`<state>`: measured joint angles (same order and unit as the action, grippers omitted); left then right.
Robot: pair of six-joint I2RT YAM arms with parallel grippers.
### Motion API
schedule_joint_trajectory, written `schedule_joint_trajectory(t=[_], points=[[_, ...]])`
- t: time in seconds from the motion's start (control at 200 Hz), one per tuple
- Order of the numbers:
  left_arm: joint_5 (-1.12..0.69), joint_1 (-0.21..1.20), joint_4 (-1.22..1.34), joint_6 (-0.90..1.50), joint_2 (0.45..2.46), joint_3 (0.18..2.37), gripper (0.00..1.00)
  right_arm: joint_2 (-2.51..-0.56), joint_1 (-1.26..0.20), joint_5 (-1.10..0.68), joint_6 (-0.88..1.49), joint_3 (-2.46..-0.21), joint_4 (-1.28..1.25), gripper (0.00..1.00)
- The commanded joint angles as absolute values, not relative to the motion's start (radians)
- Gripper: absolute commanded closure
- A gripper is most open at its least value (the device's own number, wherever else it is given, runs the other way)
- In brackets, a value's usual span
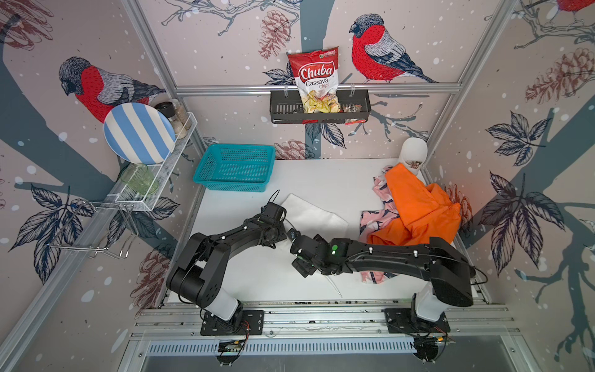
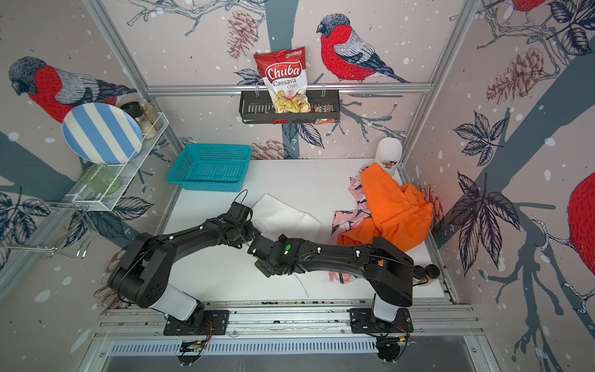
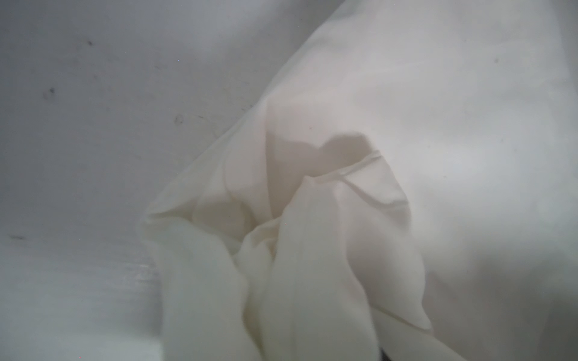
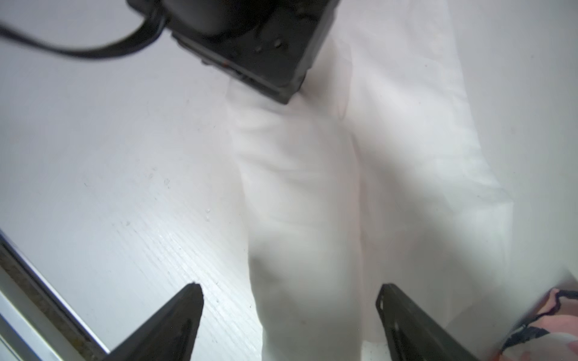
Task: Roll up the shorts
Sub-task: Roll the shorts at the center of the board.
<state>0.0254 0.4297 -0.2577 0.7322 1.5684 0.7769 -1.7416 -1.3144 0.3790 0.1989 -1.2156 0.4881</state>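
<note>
The white shorts point(image 1: 314, 214) lie flat in the middle of the table, seen in both top views point(image 2: 286, 215). My left gripper point(image 1: 284, 233) is at their near-left corner. In the left wrist view the white cloth point(image 3: 312, 250) bunches into folds over the jaws and hides the fingers. My right gripper point(image 4: 289, 290) hangs open just above the same shorts point(image 4: 312, 218), fingers point(image 4: 190, 300) wide apart, right beside the left gripper. The orange shorts point(image 1: 415, 209) lie crumpled on the pink patterned shorts point(image 1: 375, 219) at the right wall.
A teal basket point(image 1: 235, 167) sits at the back left. A white upright form point(image 1: 413, 153) stands in the back right corner. On the walls are a black rack point(image 1: 318, 111) with a chips bag and a wire shelf point(image 1: 161, 170) with a striped plate.
</note>
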Motion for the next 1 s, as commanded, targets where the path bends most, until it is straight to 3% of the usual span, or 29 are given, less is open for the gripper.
schedule_joint_trajectory(t=[0.0, 0.185, 0.265, 0.345, 0.47, 0.575, 0.69, 0.995], points=[[0.009, 0.426, -0.318, 0.72, 1.582, 0.771, 0.55, -1.808, -1.354, 0.512, 0.102, -1.245, 0.541, 0.06], [0.002, 0.425, -0.324, 0.714, 1.585, 0.775, 0.54, -1.911, -1.348, 0.592, 0.073, -1.215, 0.498, 0.07], [0.0, 0.425, -0.327, 0.709, 1.582, 0.777, 0.54, -1.937, -1.326, 0.607, 0.063, -1.185, 0.469, 0.13], [-0.001, 0.423, -0.324, 0.705, 1.58, 0.777, 0.53, -1.945, -1.309, 0.59, 0.057, -1.161, 0.445, 0.29], [-0.003, 0.422, -0.321, 0.699, 1.574, 0.779, 0.46, -1.934, -1.296, 0.537, 0.066, -1.149, 0.437, 0.67], [-0.004, 0.421, -0.325, 0.697, 1.55, 0.782, 0.35, -1.904, -1.291, 0.439, 0.093, -1.147, 0.441, 0.84], [0.014, 0.421, -0.354, 0.696, 1.508, 0.791, 0.26, -1.869, -1.283, 0.276, 0.149, -1.143, 0.435, 0.88], [0.023, 0.42, -0.475, 0.703, 1.31, 0.798, 0.16, -1.801, -1.218, -0.189, 0.325, -1.091, 0.322, 0.88]])
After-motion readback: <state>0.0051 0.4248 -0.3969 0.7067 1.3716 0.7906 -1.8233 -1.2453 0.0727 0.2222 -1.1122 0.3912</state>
